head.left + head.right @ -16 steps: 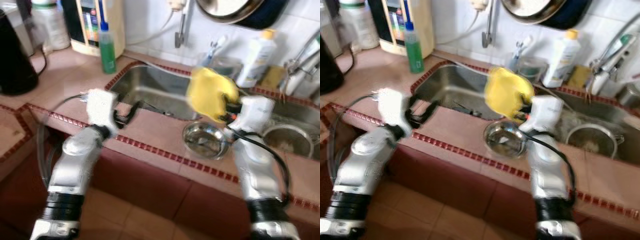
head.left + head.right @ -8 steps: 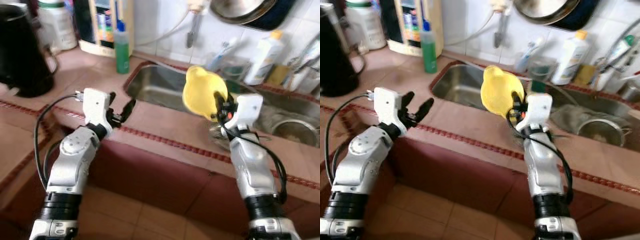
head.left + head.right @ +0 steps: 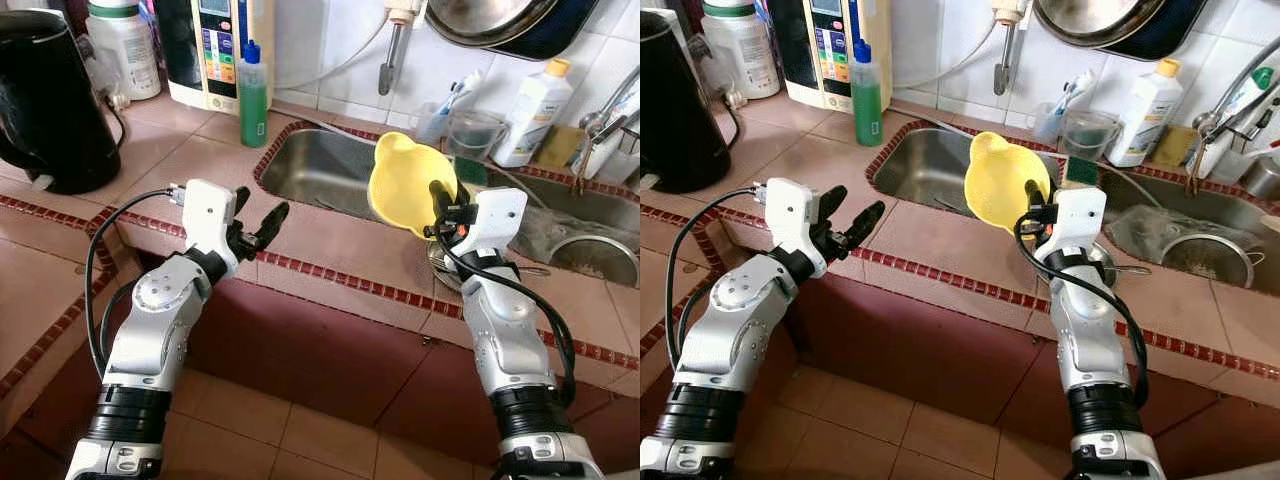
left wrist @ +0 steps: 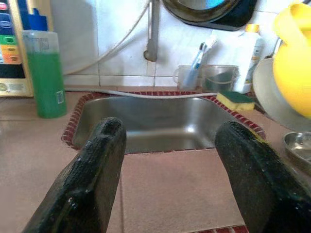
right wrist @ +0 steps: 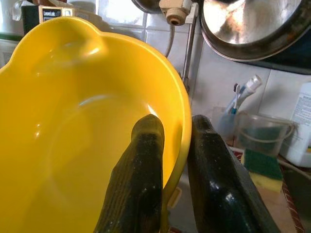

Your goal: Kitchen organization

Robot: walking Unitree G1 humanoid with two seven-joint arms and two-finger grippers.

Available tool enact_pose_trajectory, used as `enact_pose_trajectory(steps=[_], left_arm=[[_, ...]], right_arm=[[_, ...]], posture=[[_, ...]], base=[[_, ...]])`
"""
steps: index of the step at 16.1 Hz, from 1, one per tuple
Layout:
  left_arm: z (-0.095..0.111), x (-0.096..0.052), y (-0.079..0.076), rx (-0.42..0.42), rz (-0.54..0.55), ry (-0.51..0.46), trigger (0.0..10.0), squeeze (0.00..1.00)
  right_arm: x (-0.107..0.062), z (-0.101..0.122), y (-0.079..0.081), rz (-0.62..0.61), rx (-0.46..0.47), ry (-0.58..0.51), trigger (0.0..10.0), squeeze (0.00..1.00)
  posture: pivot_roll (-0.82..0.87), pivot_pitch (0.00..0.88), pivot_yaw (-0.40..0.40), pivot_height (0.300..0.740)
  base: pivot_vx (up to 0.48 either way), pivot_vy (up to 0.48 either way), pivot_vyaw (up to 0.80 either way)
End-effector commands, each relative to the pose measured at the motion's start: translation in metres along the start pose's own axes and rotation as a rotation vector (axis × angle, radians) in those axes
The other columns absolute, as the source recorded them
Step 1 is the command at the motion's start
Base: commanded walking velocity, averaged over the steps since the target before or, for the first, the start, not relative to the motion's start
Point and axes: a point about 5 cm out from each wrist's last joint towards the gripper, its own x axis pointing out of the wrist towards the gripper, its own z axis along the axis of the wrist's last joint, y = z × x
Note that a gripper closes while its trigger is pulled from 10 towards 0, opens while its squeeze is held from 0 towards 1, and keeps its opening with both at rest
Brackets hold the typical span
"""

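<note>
My right gripper (image 3: 438, 203) is shut on the rim of a yellow plastic bowl (image 3: 408, 184), held up on edge above the counter beside the left sink basin (image 3: 330, 170). In the right wrist view one finger (image 5: 141, 165) lies inside the yellow bowl (image 5: 73, 121) and the other outside its rim. My left gripper (image 3: 258, 215) is open and holds nothing, hovering over the tiled counter (image 3: 330, 235) in front of the basin. The left wrist view looks between its fingers (image 4: 97, 160) into the basin (image 4: 146, 121). A steel bowl (image 3: 1102, 258) sits on the counter behind my right arm.
A black kettle (image 3: 50, 95), a white jar (image 3: 125, 45) and a green soap bottle (image 3: 252, 85) stand at the back left. Cups with toothbrushes (image 3: 455, 115), a sponge (image 4: 235, 99) and a white bottle (image 3: 535, 100) line the wall. A strainer (image 3: 600, 255) sits in the right basin. Pans (image 3: 500, 15) hang above.
The camera has steadied and pulled back, so the whole scene shifted. My right gripper still holds the yellow bowl, now clear of the steel bowl. The left gripper stays open.
</note>
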Motion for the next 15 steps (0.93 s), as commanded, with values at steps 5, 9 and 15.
enact_pose_trajectory(steps=[5, 9, 15], left_arm=[[-0.0011, -0.0005, -0.0026, 0.003, -0.009, 0.016, 10.0, 0.00], [-0.0017, -0.0023, -0.0003, -0.001, 0.001, 0.024, 10.0, 0.00], [-0.0019, -0.0032, -0.0003, 0.000, 0.004, 0.028, 10.0, 0.00]], right_arm=[[0.0021, 0.0032, -0.0026, 0.000, -0.007, -0.013, 10.0, 0.00], [0.0016, 0.0022, -0.0020, 0.001, -0.004, -0.010, 10.0, 0.00], [0.0022, 0.0019, -0.0011, 0.003, -0.006, -0.009, 10.0, 0.00]], posture=[[0.00, 0.000, -0.079, 0.740], [0.00, 0.000, -0.077, 0.740], [0.00, 0.000, -0.075, 0.740]], base=[[0.222, 0.000, 0.00], [0.455, 0.000, 0.00], [0.480, 0.000, 0.00]])
